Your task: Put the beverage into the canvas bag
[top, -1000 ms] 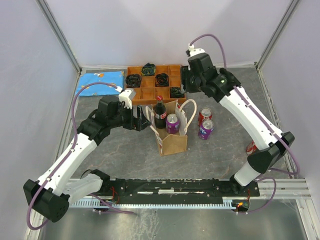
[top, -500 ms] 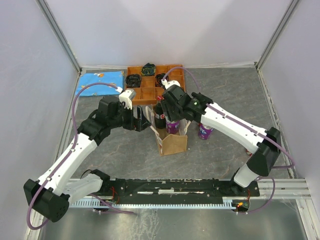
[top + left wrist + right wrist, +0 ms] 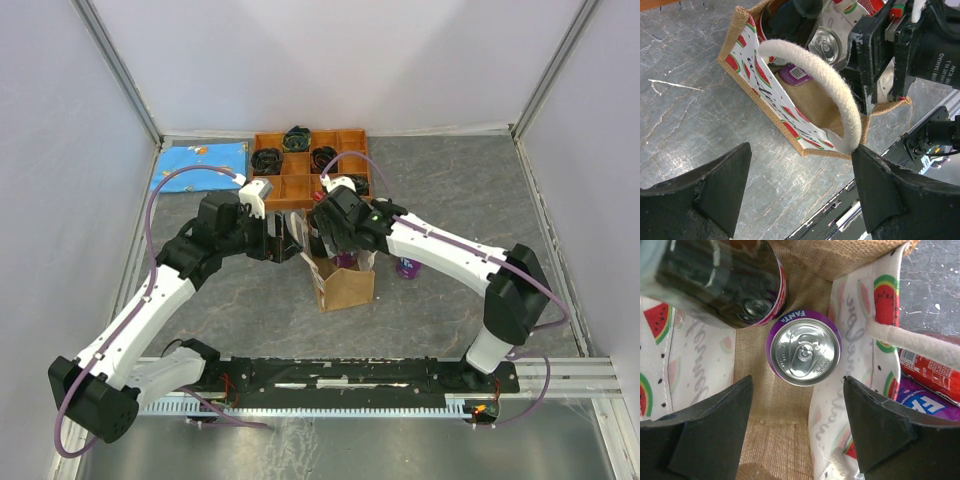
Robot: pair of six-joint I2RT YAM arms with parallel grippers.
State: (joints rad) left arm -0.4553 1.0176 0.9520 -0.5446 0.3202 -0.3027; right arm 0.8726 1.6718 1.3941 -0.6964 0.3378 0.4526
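Observation:
The canvas bag (image 3: 347,288) stands upright mid-table, tan outside with a watermelon-print lining (image 3: 860,305) and white loop handles (image 3: 837,95). A purple Fanta can (image 3: 802,352) and a dark cola bottle (image 3: 720,285) stand inside it. My right gripper (image 3: 335,238) hangs over the bag's mouth, open and empty, looking straight down at the can (image 3: 797,435). My left gripper (image 3: 288,240) is open at the bag's left side (image 3: 800,200). One handle loop rests against its right finger (image 3: 885,195). A purple can (image 3: 407,268) and a red can (image 3: 930,371) stand outside, right of the bag.
An orange compartment tray (image 3: 290,188) with dark coiled items sits behind the bag. A blue patterned cloth (image 3: 200,165) lies at the back left. Grey stone-look table (image 3: 695,120) surrounds the bag, with walls on three sides.
My right arm swung from over the tray forward and left, coming down over the bag's mouth. The left arm and the bag have stayed still.

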